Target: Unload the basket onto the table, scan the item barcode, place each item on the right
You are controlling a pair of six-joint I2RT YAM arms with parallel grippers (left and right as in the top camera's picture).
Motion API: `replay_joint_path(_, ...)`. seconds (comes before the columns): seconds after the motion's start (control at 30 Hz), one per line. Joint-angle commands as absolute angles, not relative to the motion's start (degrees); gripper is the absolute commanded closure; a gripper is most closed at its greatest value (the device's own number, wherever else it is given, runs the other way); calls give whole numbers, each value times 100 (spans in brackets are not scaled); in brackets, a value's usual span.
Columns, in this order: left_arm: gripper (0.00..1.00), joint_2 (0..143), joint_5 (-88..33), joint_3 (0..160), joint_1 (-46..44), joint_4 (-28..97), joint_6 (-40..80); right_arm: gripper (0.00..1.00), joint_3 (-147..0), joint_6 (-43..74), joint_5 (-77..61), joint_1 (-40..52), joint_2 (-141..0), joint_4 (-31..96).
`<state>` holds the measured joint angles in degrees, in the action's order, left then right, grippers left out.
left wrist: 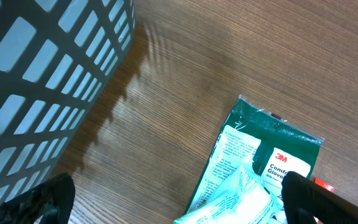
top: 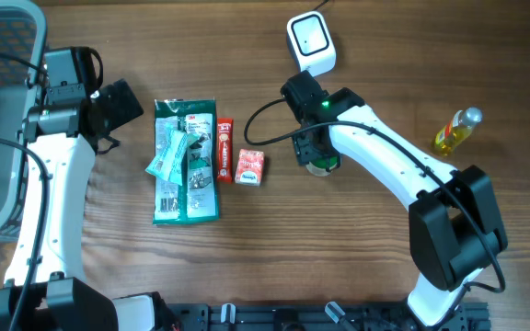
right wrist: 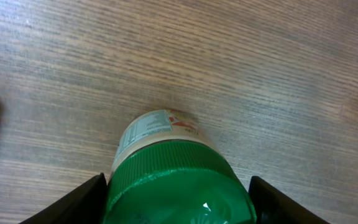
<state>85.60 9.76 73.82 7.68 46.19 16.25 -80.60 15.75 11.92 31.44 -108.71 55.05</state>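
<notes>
Wooden worktop (top: pixel 247 267): we are going for the green-lidded jar (right wrist: pixel 160 127).
Right hand (right wrist: pixel 178 186) is straddling it, cannot tell if gripping; left hand (left wrist: pixel 176 193) is hanging open; scanner (top: pixel 311 41) next.

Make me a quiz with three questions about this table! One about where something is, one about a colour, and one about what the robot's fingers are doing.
1. Where is the white scanner?
A) on the table, near the top of the overhead view
B) inside the basket
C) on top of the green packet

2. What colour is the jar's lid?
A) blue
B) green
C) yellow

3. What are the left fingers doing?
A) squeezing the red box
B) pressed shut together
C) spread wide, holding nothing

Answers:
1 A: the overhead view shows it standing on bare wood up by the top edge.
2 B: the right wrist view shows a bright green lid.
3 C: the left wrist view shows them far apart at the two bottom corners, gripping nothing.
</notes>
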Motion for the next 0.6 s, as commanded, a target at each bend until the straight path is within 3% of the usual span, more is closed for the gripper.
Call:
replay_joint_path(0.0, 0, 8549, 987, 7415, 801, 4606, 1699, 29, -8012, 1741, 974, 3146, -10930, 5701)
replay_joint_path(0.13, 0, 8549, 987, 7415, 801, 4606, 1697, 28, -8014, 3339, 537, 3146, -10930, 6123)
replay_joint_path(0.23, 0, 8549, 987, 7415, 801, 4606, 1697, 0, -8014, 3240, 414, 3146, -10930, 6066)
replay_joint_path(0.33, 0, 8549, 987, 7415, 801, 4606, 1697, 0, -8014, 2724, 502, 3094, -10930, 5988)
replay_joint_path(0.57, 0, 8549, 987, 7415, 801, 4606, 1697, 0, -8012, 2696, 506, 3087, -10930, 6165)
